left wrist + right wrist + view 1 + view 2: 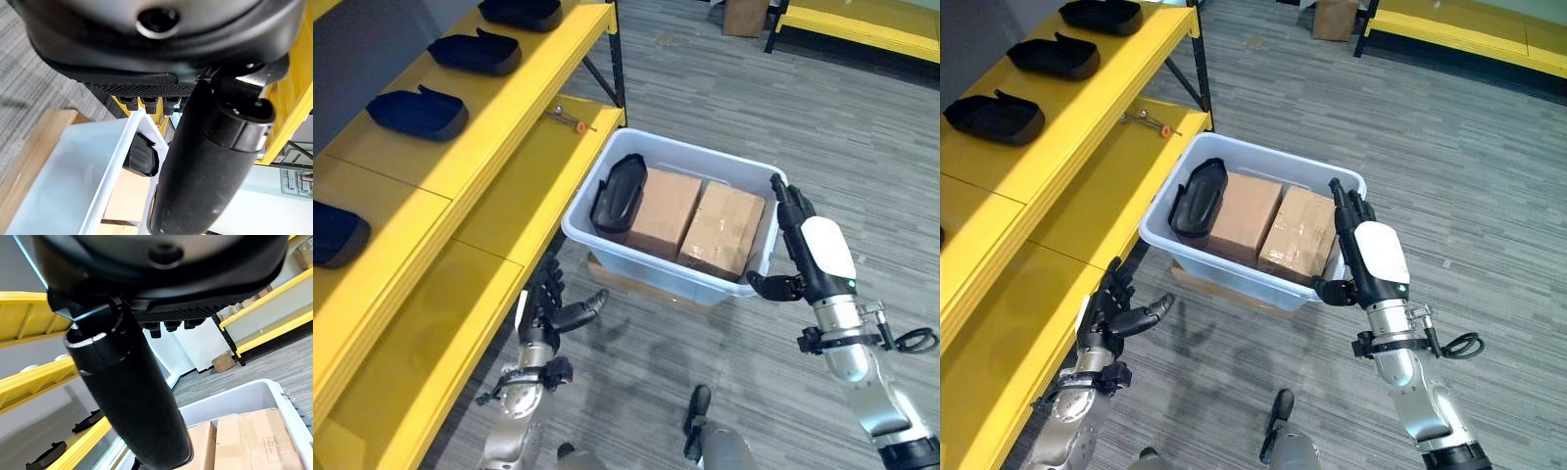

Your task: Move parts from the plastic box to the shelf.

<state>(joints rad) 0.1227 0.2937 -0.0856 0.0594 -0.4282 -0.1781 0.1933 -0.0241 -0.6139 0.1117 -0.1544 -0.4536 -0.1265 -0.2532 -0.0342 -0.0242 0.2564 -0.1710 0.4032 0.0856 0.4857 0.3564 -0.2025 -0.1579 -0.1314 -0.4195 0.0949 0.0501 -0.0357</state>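
White plastic box (607,230) sits on a cardboard box beside yellow shelf (524,117). Inside: one black part (619,191) at the shelf-side end, leaning on two cardboard cartons (695,220). More black parts (416,113) lie on upper shelf level. R hand (808,250) at box's far rim, fingers straight, thumb out, holding nothing. L hand (553,308) low by shelf edge, near box's corner, fingers relaxed/spread, empty.

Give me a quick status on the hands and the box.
Left hand open, low beside the shelf. Right hand open at the plastic box rim. One black part in the box beside two cardboard boxes. Nothing grasped.
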